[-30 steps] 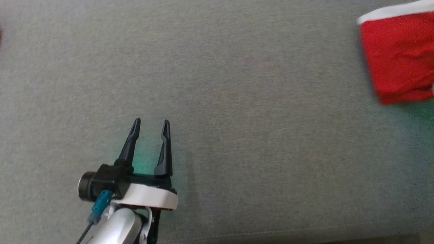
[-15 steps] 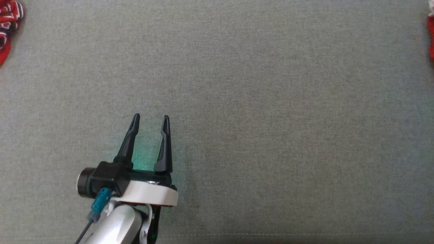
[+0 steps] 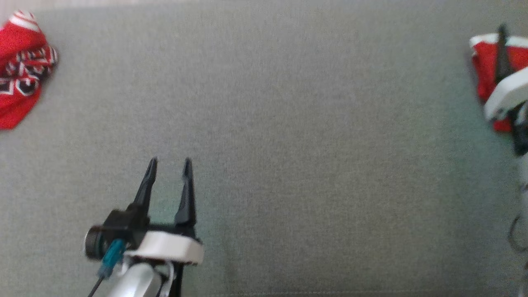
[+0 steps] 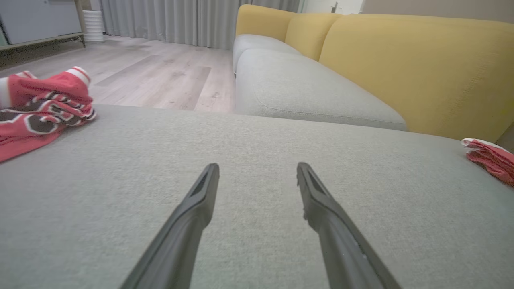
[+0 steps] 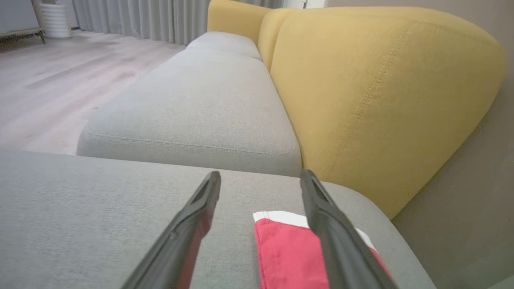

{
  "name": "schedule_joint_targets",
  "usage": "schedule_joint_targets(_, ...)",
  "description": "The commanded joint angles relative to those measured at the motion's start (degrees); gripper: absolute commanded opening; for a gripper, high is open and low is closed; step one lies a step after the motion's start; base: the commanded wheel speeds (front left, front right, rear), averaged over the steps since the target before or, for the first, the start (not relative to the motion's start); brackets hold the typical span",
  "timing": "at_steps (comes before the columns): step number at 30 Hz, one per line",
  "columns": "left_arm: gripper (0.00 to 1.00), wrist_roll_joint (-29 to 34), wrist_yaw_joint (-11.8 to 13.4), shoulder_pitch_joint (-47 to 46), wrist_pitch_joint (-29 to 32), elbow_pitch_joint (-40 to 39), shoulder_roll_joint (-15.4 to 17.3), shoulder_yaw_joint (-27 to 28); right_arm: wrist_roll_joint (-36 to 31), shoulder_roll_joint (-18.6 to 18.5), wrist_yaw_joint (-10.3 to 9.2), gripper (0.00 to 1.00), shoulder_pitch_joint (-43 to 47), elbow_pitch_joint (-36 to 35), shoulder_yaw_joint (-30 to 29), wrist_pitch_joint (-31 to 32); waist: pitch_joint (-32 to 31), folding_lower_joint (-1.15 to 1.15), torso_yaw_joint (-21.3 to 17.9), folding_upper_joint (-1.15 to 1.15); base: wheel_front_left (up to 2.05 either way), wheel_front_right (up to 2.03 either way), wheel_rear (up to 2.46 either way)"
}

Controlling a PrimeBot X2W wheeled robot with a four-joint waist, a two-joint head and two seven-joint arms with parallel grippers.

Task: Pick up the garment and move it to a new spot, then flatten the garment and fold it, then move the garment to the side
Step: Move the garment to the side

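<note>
The folded garment (image 5: 287,257) is red with a white band along one edge. The crumpled jersey (image 3: 20,74) is red with black-and-white lettering and a red-and-white striped cuff. The seat cushion (image 3: 288,123) is plain grey, the sofa backrests (image 4: 421,72) mustard yellow, the floor (image 4: 160,76) pale wood-grain, the curtains (image 4: 180,20) grey. The left gripper (image 3: 170,160) has black fingers.

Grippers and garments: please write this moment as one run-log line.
left gripper: open, empty, over cushion | right gripper: open, over folded red garment | crumpled red garment: far left
</note>
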Motion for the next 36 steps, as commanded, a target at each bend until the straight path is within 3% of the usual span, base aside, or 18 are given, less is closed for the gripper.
schedule_joint_targets(1, 1.0, -0.3, 0.2, 0.3, -0.6, -0.9, 1.4, 3.0, 0.9, 0.6, 0.37, 1.0, 1.4, -2.2, 1.4, -0.7, -4.5, 0.01, 0.0, 0.0, 0.0, 0.0, 0.0)
schedule_joint_targets(7, 1.0, -2.4, 0.3, 4.8, -1.3, 1.7, 2.3, 5.2, 3.9, 6.5, 0.37, 1.0, 10.4, -6.2, 5.5, -1.9, -12.8, 0.01, 0.6, 0.0, 0.0, 0.0, 0.0)
schedule_joint_targets(17, 1.0, -3.7, 0.1, 10.9, -1.9, 3.0, 3.0, 6.8, 0.3, 14.0, 0.37, 1.0, 29.3, -19.7, 3.3, -4.1, -18.6, 0.01, 1.8, 0.0, 0.0, 0.0, 0.0)
schedule_joint_targets(27, 1.0, -4.1, -0.2, 14.4, -2.1, 2.9, 1.9, 6.7, 7.4, 14.8, 0.37, 1.0, 45.5, -31.7, 6.3, -2.6, -20.4, 0.01, 1.0, 0.0, 0.0, 0.0, 0.0)
schedule_joint_targets(36, 1.0, -4.3, -0.9, 14.8, -2.2, 3.8, 1.1, 6.6, 9.5, 14.8, 0.37, 1.0, 49.5, -36.5, 7.8, -1.3, -20.9, 0.01, 0.2, 0.0, 0.0, 0.0, 0.0)
